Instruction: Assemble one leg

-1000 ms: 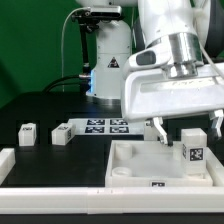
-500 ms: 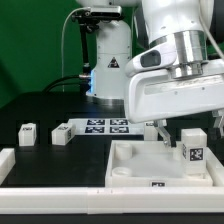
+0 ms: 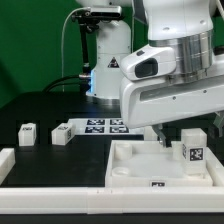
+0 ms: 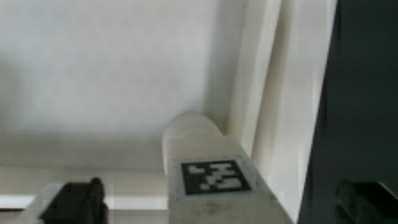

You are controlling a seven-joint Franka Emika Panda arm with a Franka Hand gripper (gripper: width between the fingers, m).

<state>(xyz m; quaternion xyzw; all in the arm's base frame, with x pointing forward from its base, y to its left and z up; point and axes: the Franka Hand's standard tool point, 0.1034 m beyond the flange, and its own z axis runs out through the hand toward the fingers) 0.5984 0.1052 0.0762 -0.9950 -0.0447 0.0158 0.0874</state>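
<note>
1 leg (image 3: pixel 192 148) stands upright inside the white tray (image 3: pixel 140 166).

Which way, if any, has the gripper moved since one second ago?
Yes. The gripper has only turned in place, and it is open over the upright leg.

**Tray and Board on Dark Table**

A large white tray (image 3: pixel 117 160) with a raised rim sat on the black table (image 3: pixel 40 105). Behind it lay the marker board (image 3: pixel 100 125), flat. A green backdrop (image 3: pixel 25 40) hung beyond.
</note>
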